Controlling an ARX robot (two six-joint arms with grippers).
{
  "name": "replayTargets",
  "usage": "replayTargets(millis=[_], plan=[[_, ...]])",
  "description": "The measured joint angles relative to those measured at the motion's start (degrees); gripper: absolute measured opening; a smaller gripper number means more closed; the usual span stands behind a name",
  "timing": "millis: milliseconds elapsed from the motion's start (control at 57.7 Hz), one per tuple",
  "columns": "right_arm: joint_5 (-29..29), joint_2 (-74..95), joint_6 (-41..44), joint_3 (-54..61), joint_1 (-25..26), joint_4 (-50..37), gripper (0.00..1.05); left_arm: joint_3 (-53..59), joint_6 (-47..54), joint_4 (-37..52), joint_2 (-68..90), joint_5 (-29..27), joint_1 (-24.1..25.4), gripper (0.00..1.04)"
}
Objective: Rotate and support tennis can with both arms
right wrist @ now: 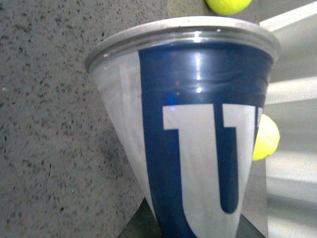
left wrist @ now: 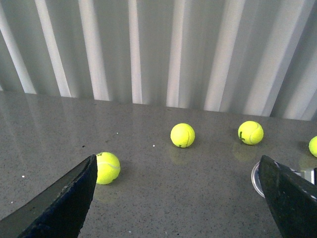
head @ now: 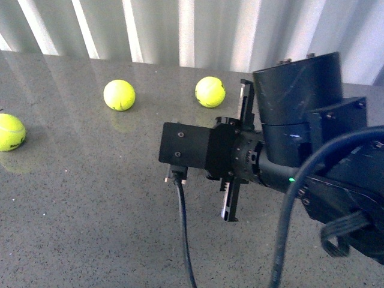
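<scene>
The tennis can [right wrist: 198, 139] fills the right wrist view: clear tube, navy label with a big white U, metal rim [right wrist: 183, 30] at its far end above the grey table. My right gripper [head: 236, 150] is shut on it, and its fingers are barely seen under the can. In the front view the bulky black right arm [head: 312, 156] hides the can. My left gripper [left wrist: 178, 208] is open, its black fingers [left wrist: 64, 203] spread wide over bare table with nothing between them. A round silvery rim [left wrist: 256, 177] peeks out beside the other finger; I cannot tell what it belongs to.
Four loose tennis balls lie on the grey table [head: 90, 210]: ball, ball [head: 119, 95], ball [head: 210, 92] and ball [head: 11, 132] at the left edge. A corrugated white wall [head: 180, 30] closes the back. A black cable [head: 183, 234] hangs from the right wrist's box module [head: 186, 144].
</scene>
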State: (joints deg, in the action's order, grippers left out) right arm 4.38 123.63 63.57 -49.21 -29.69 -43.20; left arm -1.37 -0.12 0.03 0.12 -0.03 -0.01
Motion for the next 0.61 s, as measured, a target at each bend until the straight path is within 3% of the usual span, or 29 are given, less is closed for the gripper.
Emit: replayTargets(millis=[607], plan=[[-1.29, 4.87, -7.52, -11.28, -6.54, 10.97, 0.06, 0.00, 0.00, 0.00, 0.00, 0.00, 0.00, 0.98]])
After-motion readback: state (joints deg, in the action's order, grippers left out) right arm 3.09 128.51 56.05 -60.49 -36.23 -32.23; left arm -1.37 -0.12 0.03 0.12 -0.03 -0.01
